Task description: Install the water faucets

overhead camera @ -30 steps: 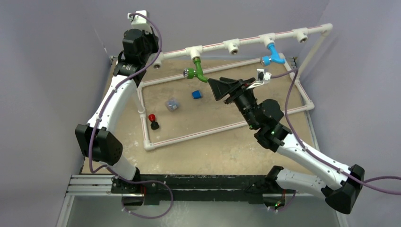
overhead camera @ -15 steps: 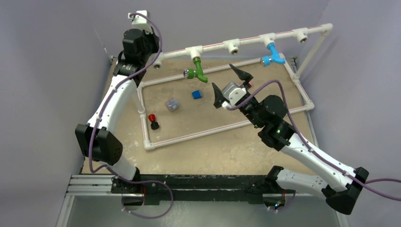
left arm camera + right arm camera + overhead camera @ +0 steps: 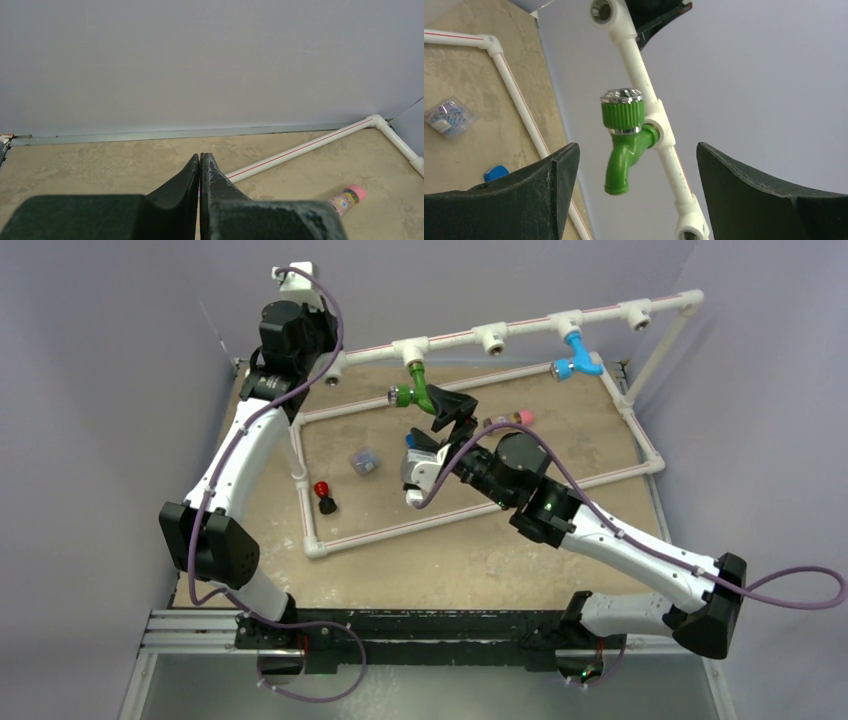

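Above the far edge of the surface (image 3: 420, 560), the pipe frame (image 3: 460, 337) carries both faucets. My right hand (image 3: 440, 423), the nearer one, spread wide and holding nothing, faces the green faucet (image 3: 624, 145) straight ahead. The blue faucet (image 3: 578, 352) hangs further right. My left hand (image 3: 200, 167) is pinched closed on nothing.

From the raised pipe (image 3: 520, 328) at the back of the table (image 3: 450, 565) hang the left faucet (image 3: 418, 388), toward its left end, and the right faucet (image 3: 580, 353), toward its right. The right gripper (image 3: 438, 427) stands just before the left faucet, above the pipe frame (image 3: 400, 526) lying on the table. Inside that frame a small bag (image 3: 364, 461) lies to the gripper's left and a capped cylinder (image 3: 510, 419) to its right.
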